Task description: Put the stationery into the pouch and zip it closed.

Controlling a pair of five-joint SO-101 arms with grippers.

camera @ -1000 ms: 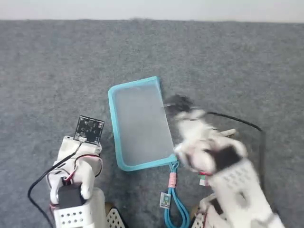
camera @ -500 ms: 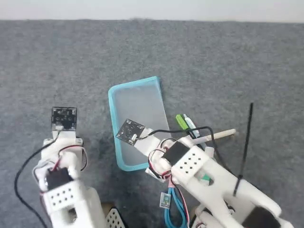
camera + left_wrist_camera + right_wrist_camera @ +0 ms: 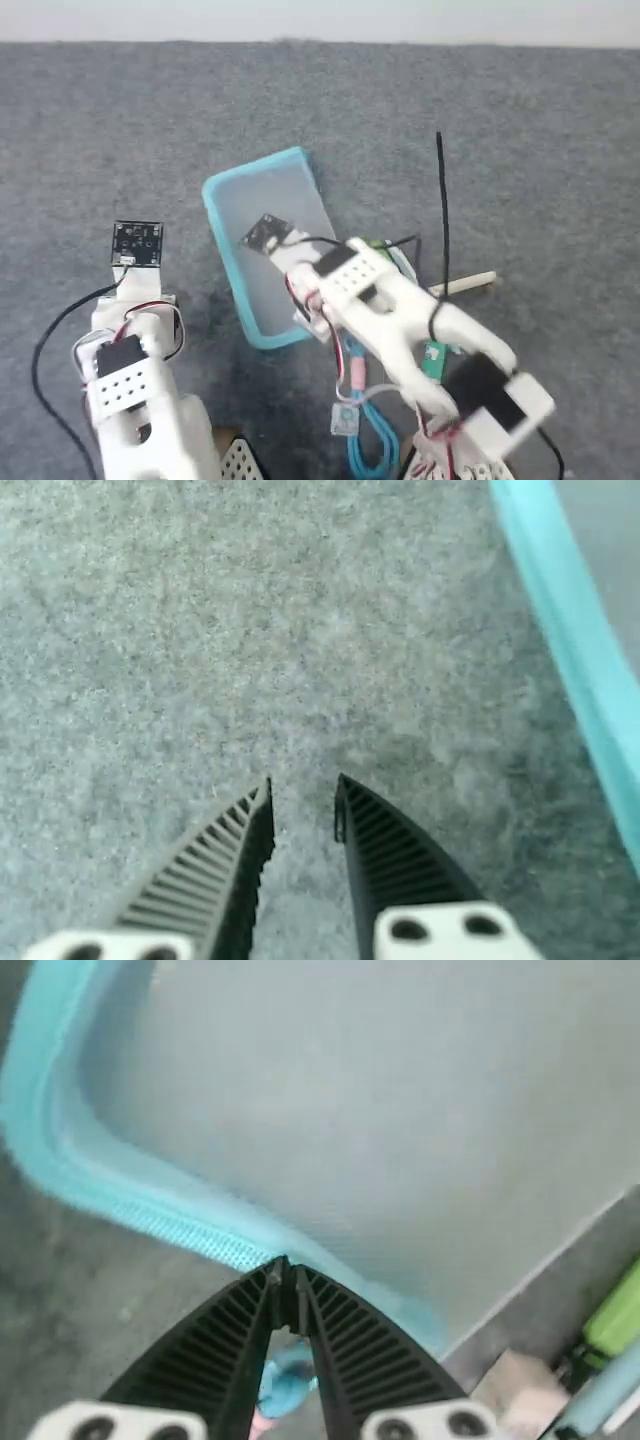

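Grey felt across the table from above, with the blue-edged pouch (image 3: 245,275) lying tilted near the middle, near corner tucked under the right arm (image 3: 400,320). Green pen (image 3: 378,246) and wooden stick (image 3: 465,285) just beside it, not yet inside, plus a blue strap (image 3: 368,440) trailing from that corner. Left arm (image 3: 125,370) parked well apart on the other side. From the left wrist: left pincer (image 3: 303,798) a little open, holding nothing, hovering over bare felt with the pouch's blue rim near. From the right wrist: right pincer (image 3: 288,1272) closed down to a sliver at the blue rim close to a corner, hard to say whether nipping the rim, the zip tab or neither. Probably the opening step. To do it well: bring the left pincer across to pin the far rim, draw the zip along the rim rather than upward to avoid dragging the limp pouch, and open wide enough for the stick before fetching anything.
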